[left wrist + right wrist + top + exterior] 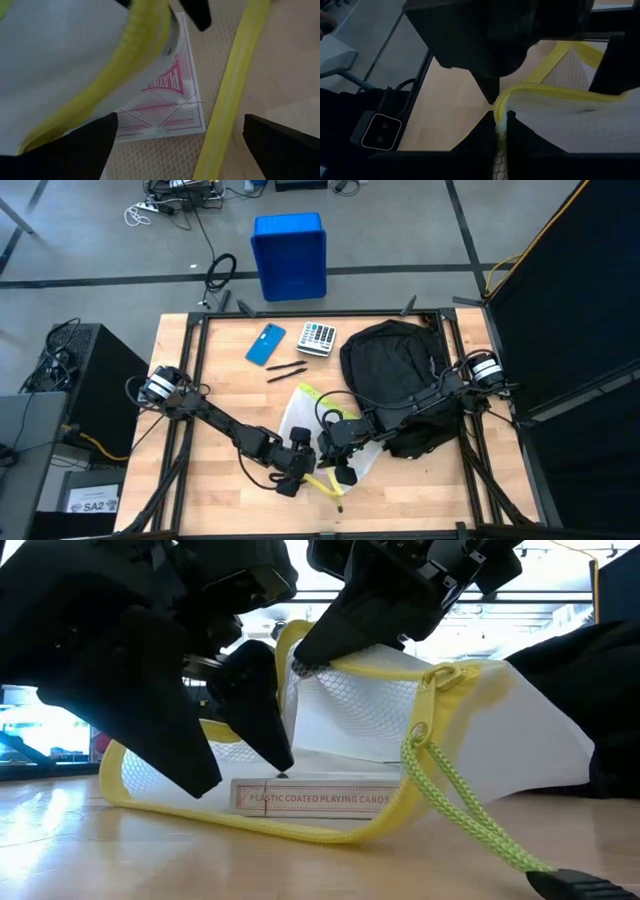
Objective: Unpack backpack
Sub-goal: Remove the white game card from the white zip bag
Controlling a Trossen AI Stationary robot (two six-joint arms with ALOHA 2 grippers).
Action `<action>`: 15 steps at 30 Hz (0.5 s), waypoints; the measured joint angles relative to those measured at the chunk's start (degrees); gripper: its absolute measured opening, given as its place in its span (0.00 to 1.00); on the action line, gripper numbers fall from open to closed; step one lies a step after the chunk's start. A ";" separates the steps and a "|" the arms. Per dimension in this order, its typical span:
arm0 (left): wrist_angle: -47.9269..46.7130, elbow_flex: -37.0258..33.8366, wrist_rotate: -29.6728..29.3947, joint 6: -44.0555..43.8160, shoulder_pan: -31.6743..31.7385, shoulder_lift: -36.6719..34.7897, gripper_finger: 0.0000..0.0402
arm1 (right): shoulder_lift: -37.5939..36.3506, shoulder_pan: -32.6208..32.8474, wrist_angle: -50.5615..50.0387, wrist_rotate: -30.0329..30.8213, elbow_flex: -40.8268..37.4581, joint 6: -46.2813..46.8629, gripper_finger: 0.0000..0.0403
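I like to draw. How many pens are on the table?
2. Both pens lie side by side on the table, one just above the other, below the blue phone. More may hide in the backpack.

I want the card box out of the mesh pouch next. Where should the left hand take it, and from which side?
Take the card box across its long side edges, coming through the pouch mouth. It lies flat on the table inside the white mesh pouch, whose yellow rim the right hand pinches up. The open left hand already straddles it from above.
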 joint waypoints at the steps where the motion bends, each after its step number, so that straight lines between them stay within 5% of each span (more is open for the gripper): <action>1: 0.00 0.00 -0.45 0.11 0.00 0.00 0.98 | 0.00 0.00 0.00 0.00 0.00 -0.18 0.00; 15: 2.32 0.04 -6.04 1.44 0.69 0.14 0.98 | 0.00 -0.02 1.20 0.18 0.00 -0.27 0.00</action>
